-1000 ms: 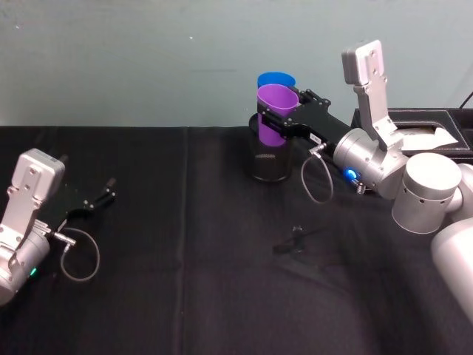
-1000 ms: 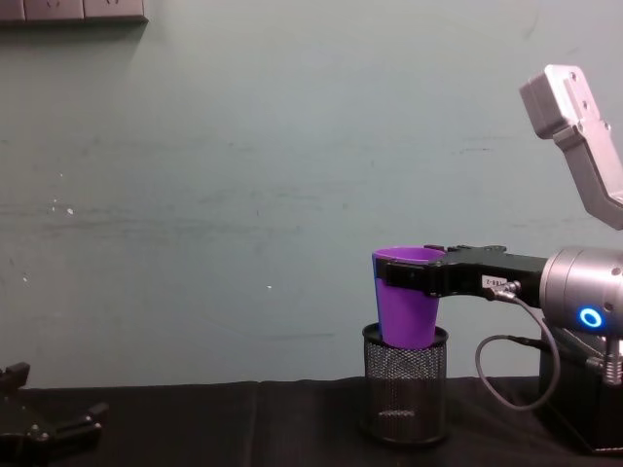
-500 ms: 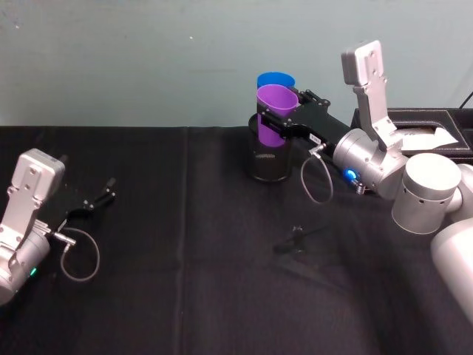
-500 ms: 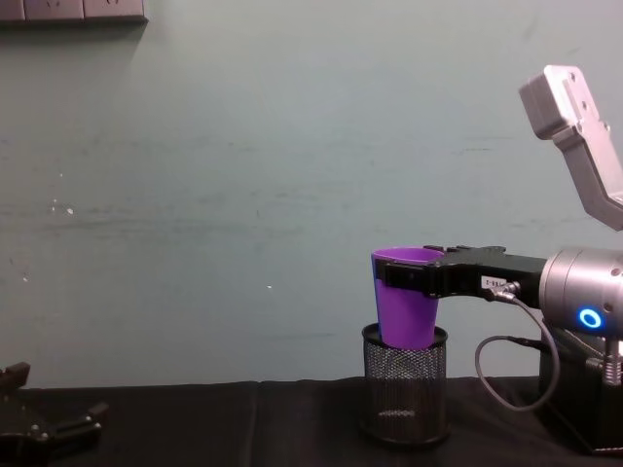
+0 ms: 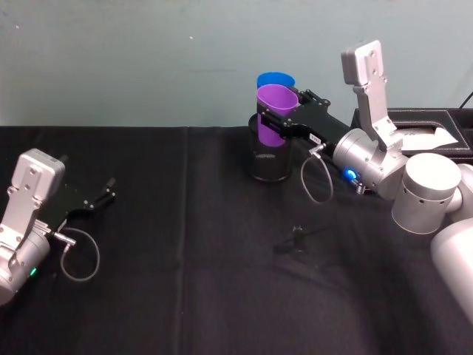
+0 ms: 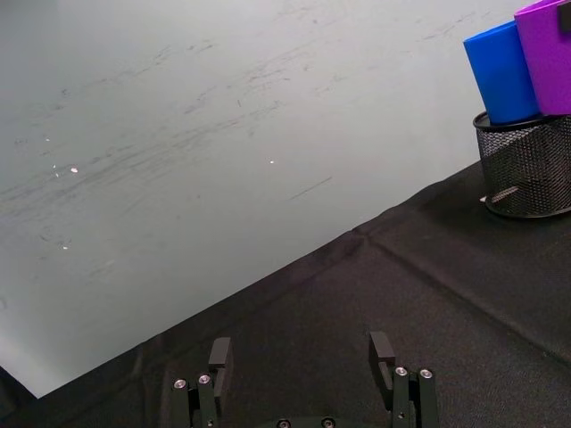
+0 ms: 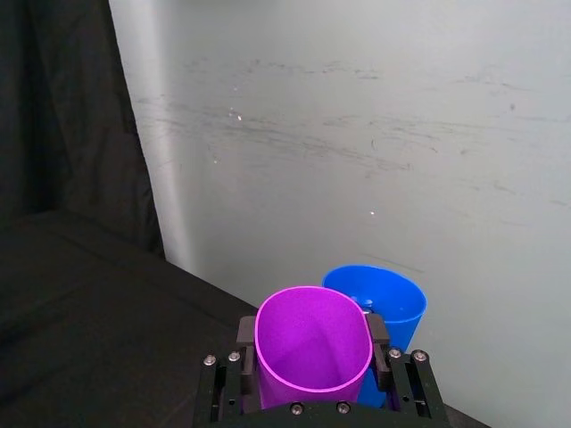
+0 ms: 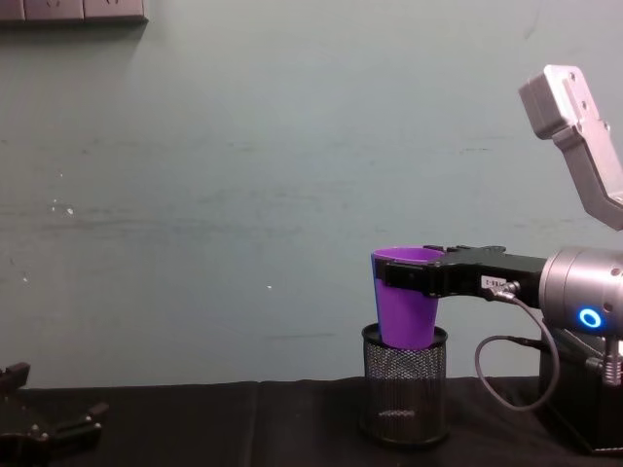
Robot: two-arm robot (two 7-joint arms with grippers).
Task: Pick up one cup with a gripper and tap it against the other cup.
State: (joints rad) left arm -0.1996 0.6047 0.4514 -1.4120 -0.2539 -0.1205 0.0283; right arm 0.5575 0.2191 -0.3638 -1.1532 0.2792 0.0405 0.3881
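Head view, same as before: right gripper [image 5: 279, 124] pinching purple cup [image 5: 275, 103] at pen holder [image 5: 267, 164] top, against blue cup [image 5: 276, 78]; left gripper [image 5: 108, 191] spread, well apart.

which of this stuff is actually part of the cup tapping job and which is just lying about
Part of the job: purple cup, held by the right end effector; blue cup beside it.
Just there: mesh pen holder below the cups; black box at right; left end effector, open and idle at left.
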